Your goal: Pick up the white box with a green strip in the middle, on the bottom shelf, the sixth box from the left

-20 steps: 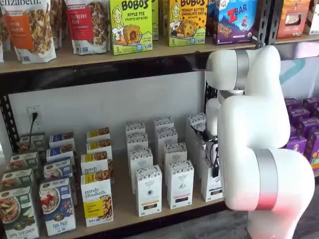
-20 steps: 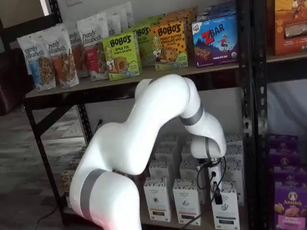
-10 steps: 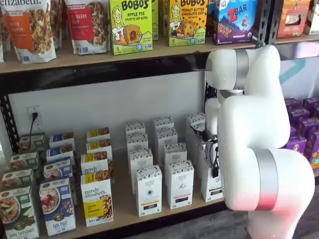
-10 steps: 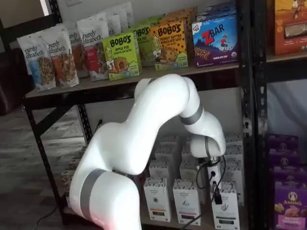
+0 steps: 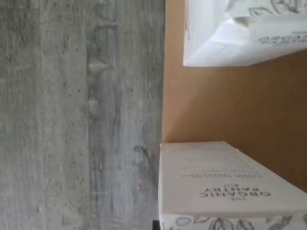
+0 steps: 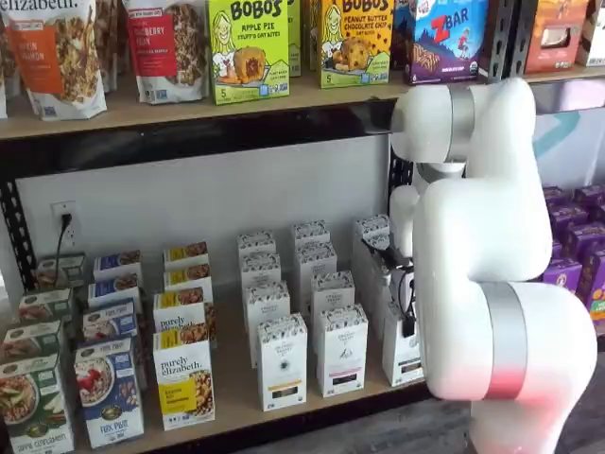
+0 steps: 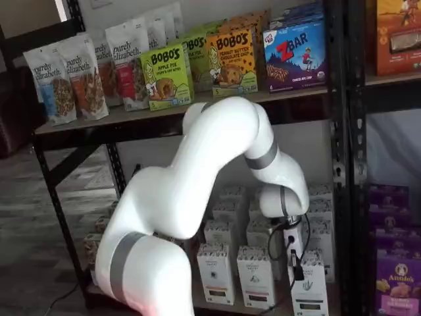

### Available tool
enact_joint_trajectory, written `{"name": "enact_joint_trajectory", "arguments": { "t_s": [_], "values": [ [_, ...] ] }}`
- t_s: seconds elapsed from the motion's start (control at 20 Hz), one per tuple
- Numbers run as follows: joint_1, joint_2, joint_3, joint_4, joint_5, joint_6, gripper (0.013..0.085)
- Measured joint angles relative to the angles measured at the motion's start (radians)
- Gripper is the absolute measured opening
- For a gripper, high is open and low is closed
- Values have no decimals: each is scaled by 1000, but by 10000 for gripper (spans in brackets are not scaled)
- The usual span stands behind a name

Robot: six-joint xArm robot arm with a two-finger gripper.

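Note:
The white box stands at the front right of the bottom shelf, half hidden by my arm; it also shows in a shelf view. My gripper hangs at its top as a black finger with a cable beside it, and in a shelf view it is side-on. No gap between the fingers shows, and I cannot tell whether they grip the box. The wrist view shows the shelf board with two white cartons on it; I cannot tell which one is the task's box.
Like cartons with black and reddish strips stand left of the box, with more rows behind. Cereal and granola boxes fill the shelf's left. A black rack post rises right of the box. Purple boxes lie beyond. Grey floor lies before the shelf.
My arm's upper links have risen a little. The gripper stays at the top of the right front carton, which has hardly moved.

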Motion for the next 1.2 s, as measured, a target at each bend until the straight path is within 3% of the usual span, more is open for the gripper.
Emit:
{"name": "enact_joint_trajectory", "arguments": {
  "t_s": [0.45, 0.75, 1.2],
  "values": [
    [2, -125, 231, -84, -98, 90, 530],
    [18, -277, 443, -29, -158, 57, 530],
    [63, -552, 719, -37, -162, 109, 530]
  ]
}}
